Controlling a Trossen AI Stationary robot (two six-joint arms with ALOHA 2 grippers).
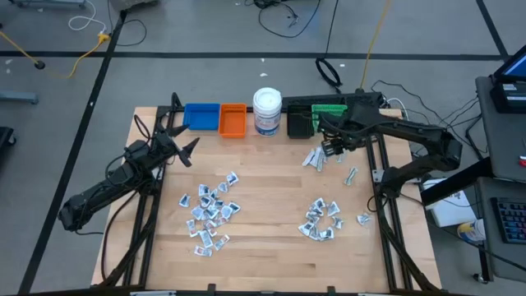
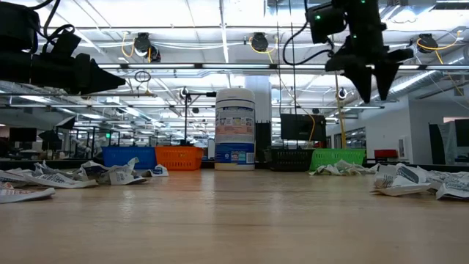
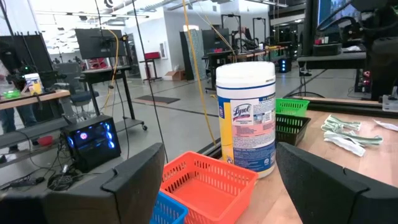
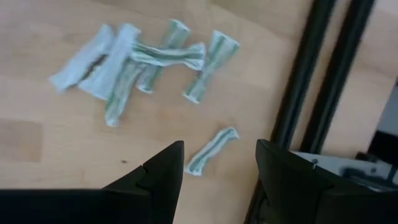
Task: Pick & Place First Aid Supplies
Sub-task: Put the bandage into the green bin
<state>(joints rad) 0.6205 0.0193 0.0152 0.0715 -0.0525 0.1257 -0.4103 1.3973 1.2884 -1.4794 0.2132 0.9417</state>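
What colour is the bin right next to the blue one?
Orange, seen best in the high view, beside the blue bin.

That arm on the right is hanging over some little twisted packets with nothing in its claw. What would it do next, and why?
Probably lower straight down. The right gripper hangs open and empty above the table, and a lone packet lies apart from the cluster, roughly in line with its open jaws. Lowering would bring the fingers around it. The left gripper waits near the blue bin.

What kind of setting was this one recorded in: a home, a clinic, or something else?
Most likely a robotics lab or open workshop, not a clinic. The wooden table sits on a bare floor strewn with cables, and beyond it are rows of workbenches with monitors under exposed ceiling ducting.
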